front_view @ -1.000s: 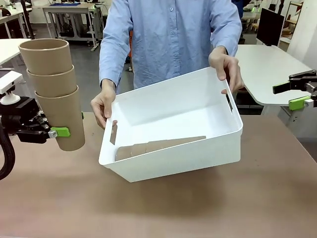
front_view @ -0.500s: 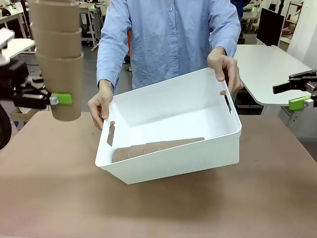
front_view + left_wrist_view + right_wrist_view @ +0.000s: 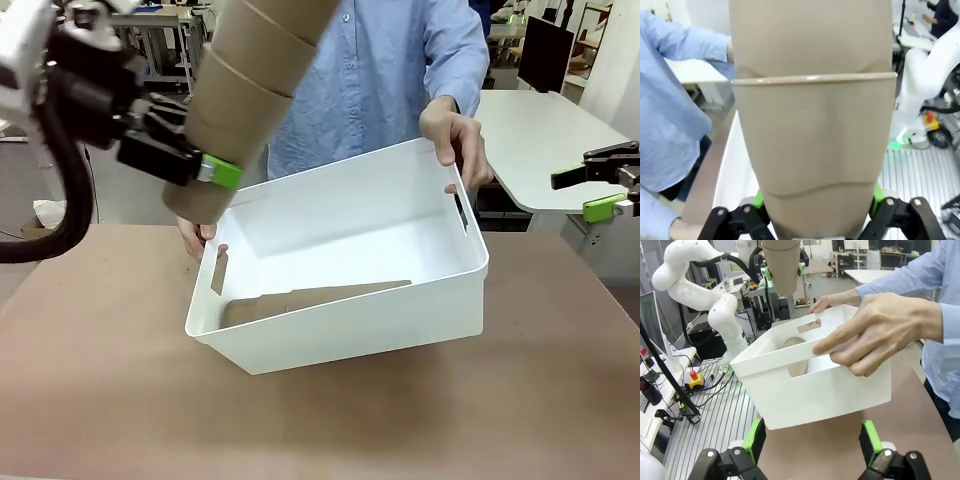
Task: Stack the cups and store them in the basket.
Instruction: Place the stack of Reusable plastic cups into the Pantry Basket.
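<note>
Cups first: a nested stack of tan cups [image 3: 255, 85] is clamped in the left hand [image 3: 205, 175], tilted so its closed bottom end points down toward the basket's left rim and its open end runs up out of the top of the front view. The green pads squeeze the lowest cup near its base, one on each side, which you can see pretty well up close in the left wrist view [image 3: 812, 150]. The base of the stack hangs just above the far-left corner of the white basket [image 3: 400, 320], not touching it as far as I can tell.

The basket is held up above the brown worktop [image 3: 320, 420], tipped so its opening faces the robot's side, with the far edge lifted. Lying flat inside it, along the lower wall, is another tan stack of cups [image 3: 320, 298].

Behind the basket, a person in a light blue shirt [image 3: 350, 70] holds it by both short sides: one hand [image 3: 457, 135] grips the rim at the right-hand corner, the other hand [image 3: 197, 235] is at the left side, mostly hidden behind the held stack.

Off to the right of the basket, the right hand [image 3: 605, 185] hangs well apart from it over the worktop edge, fingers spread wide and holding nothing; the right wrist view shows the basket [image 3: 810, 385] straight ahead between its pads.
</note>
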